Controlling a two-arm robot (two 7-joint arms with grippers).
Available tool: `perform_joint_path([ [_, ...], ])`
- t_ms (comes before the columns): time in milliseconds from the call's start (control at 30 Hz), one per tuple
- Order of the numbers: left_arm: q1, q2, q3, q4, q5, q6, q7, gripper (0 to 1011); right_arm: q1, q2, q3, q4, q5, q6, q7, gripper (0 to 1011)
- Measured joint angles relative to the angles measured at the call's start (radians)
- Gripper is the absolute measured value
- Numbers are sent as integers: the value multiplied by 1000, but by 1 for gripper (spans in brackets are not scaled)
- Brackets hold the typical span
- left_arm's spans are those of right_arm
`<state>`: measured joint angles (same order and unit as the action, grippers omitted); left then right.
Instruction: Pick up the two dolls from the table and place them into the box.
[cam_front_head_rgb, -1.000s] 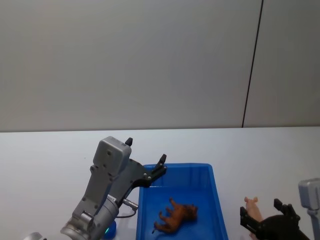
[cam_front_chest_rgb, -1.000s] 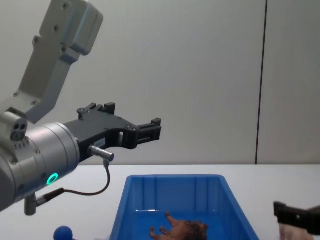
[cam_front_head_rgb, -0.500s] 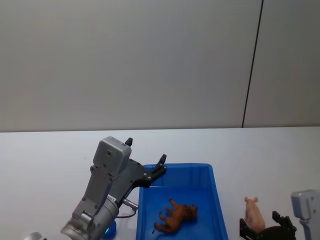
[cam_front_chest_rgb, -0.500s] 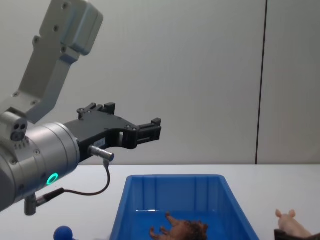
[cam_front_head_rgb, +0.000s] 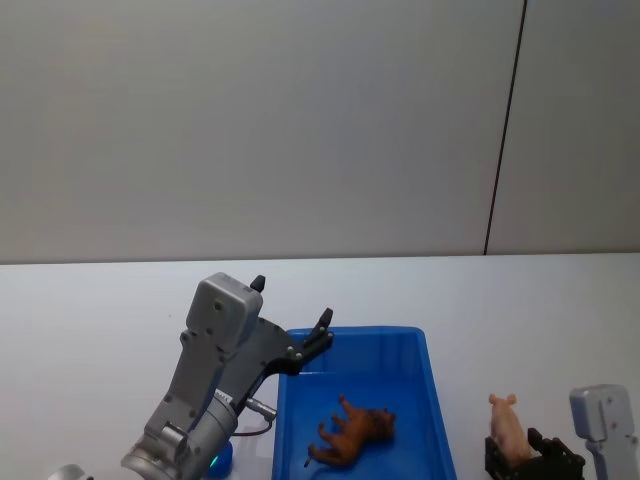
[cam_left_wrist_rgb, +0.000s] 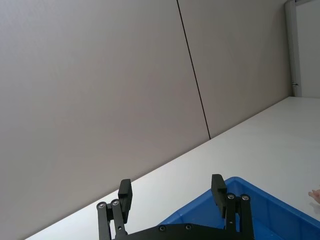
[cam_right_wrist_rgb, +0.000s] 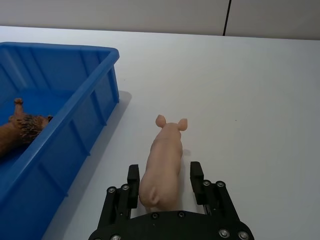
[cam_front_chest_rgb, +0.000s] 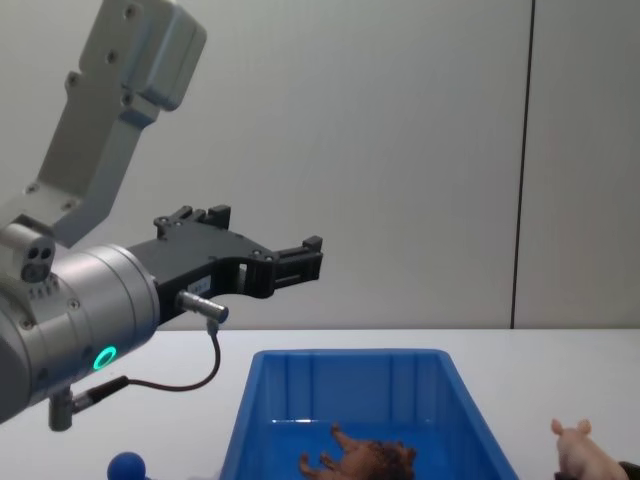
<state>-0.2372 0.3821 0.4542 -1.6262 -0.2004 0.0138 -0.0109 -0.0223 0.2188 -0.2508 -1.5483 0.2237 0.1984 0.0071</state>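
While apart like left tool (cam_left_wrist_rgb: 171, 185), right tool (cam_right_wrist_rgb: 164, 171) astride pig (cam_right_wrist_rgb: 163, 150); white table (cam_right_wrist_rgb: 250, 100), grey wall (cam_front_head_rgb: 250, 130).

Glossy bright blue plastic on the box (cam_right_wrist_rgb: 75, 135), with soft highlights running along its ribbed walls and a shine on the floor. Inside it, the brown doll (cam_front_head_rgb: 352, 432) looks like matt moulded plastic, rough and furrowed across the mane. The pink doll (cam_right_wrist_rgb: 162, 165) is smooth and rubbery-looking with a faint satin sheen. The right tool (cam_right_wrist_rgb: 165, 171) is matt black, dotted with small bright metal screw heads (cam_right_wrist_rgb: 111, 190). The left tool (cam_left_wrist_rgb: 171, 186) has the same matt black finish. The left arm's casing (cam_front_chest_rgb: 120, 90) is smooth, satin silver-grey. The worktop (cam_right_wrist_rgb: 250, 90) is plain white, smooth and matt.
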Motion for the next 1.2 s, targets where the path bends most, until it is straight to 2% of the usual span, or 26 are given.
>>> perform_joint_path([
  [300,0,0,0,0,0,0,0,1001,-5,-4,0,-12,-12,-2,-30,384],
  [567,0,0,0,0,0,0,0,1001,-17,-2,4,-44,-19,-4,-52,380],
  [867,0,0,0,0,0,0,0,1001,-23,-1,6,-92,-30,-22,-48,380],
  [1200,0,0,0,0,0,0,0,1001,0,-5,5,-135,-40,-35,26,380],
])
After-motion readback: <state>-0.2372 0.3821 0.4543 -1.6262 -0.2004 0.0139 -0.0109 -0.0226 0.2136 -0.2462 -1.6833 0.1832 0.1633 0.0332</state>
